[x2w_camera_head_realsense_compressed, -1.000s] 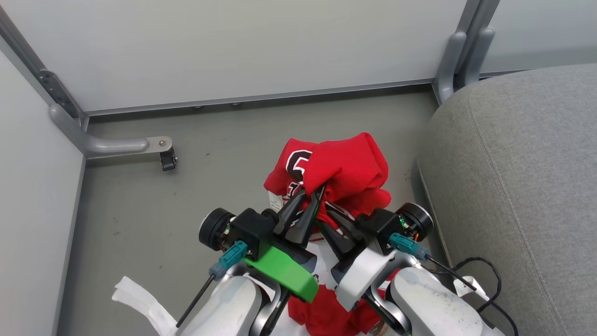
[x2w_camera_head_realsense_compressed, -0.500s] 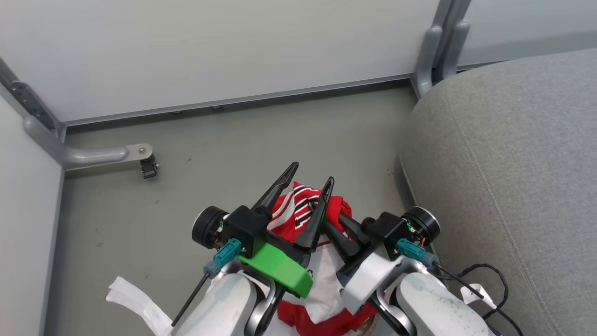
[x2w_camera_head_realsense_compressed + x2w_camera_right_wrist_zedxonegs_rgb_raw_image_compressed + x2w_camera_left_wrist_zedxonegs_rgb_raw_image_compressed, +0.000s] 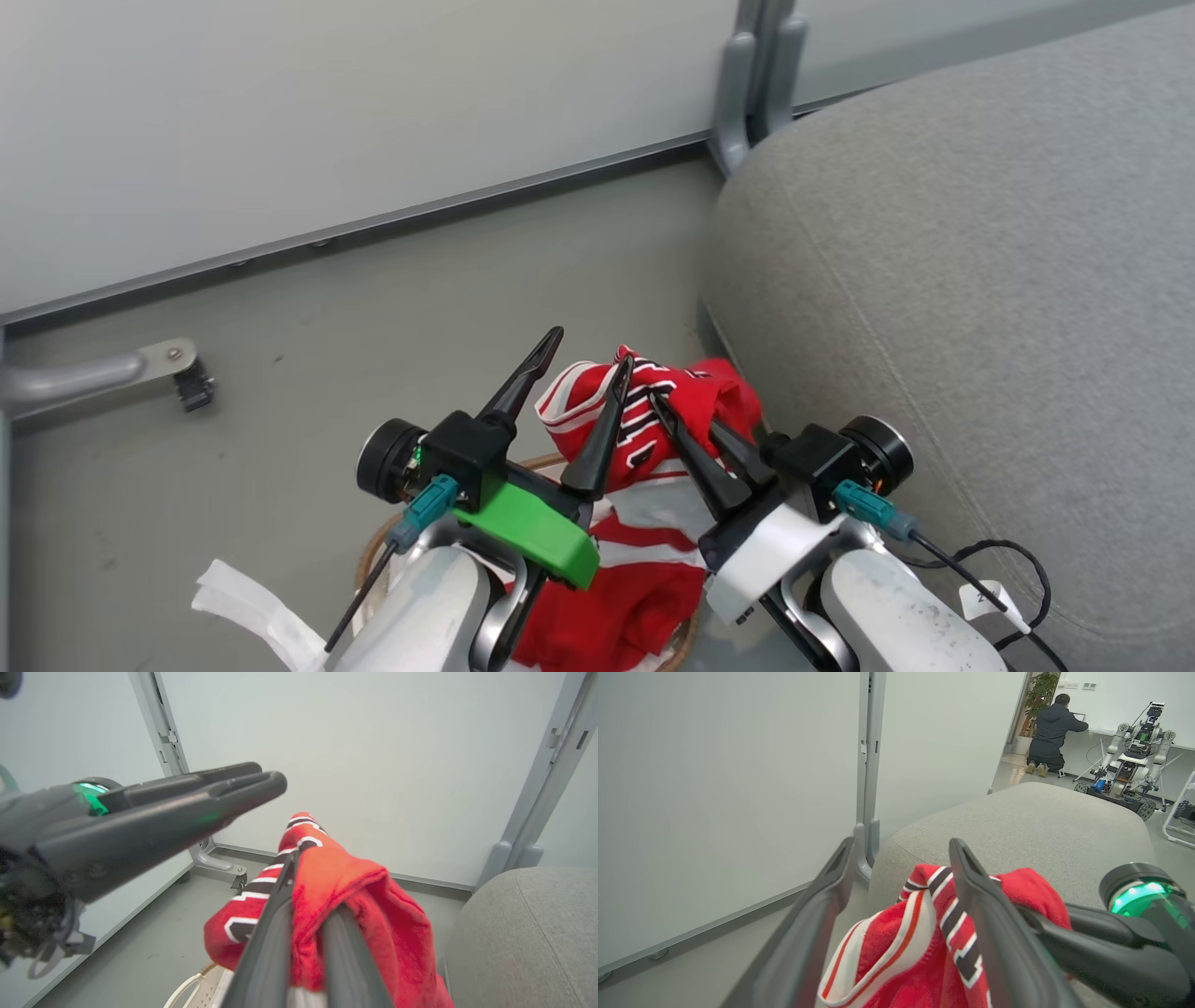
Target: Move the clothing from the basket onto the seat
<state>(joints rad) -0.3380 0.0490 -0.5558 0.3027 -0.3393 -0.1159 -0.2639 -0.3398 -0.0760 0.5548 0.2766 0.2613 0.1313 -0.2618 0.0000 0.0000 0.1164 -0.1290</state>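
The clothing [image 3: 695, 401] is hanging as a bunched red garment with white and black striped trim, lifted above the basket [image 3: 373, 553], while more red and white fabric is lying inside the basket below it. The right gripper [image 3: 677, 411] is pinching this bunch, its two dark fingers pressing together on a red fold, which the right wrist view shows draping over both sides of the fingers [image 3: 275, 933]. The left gripper [image 3: 593, 347] is standing just beside it with its jaws spread wide; in the left wrist view the striped trim is showing between its fingers [image 3: 817, 914], not clamped. The raised bunch is sitting just beside the rounded edge of the grey seat [image 3: 980, 280], not resting on it. A white fabric strip [image 3: 247, 607] is trailing over the grey floor [image 3: 280, 411] at the basket's left, and a black cable [image 3: 1013, 551] is looping against the seat. Far beyond the seat, a person [image 3: 1052, 728] is kneeling at a desk near another robot [image 3: 1129, 760].
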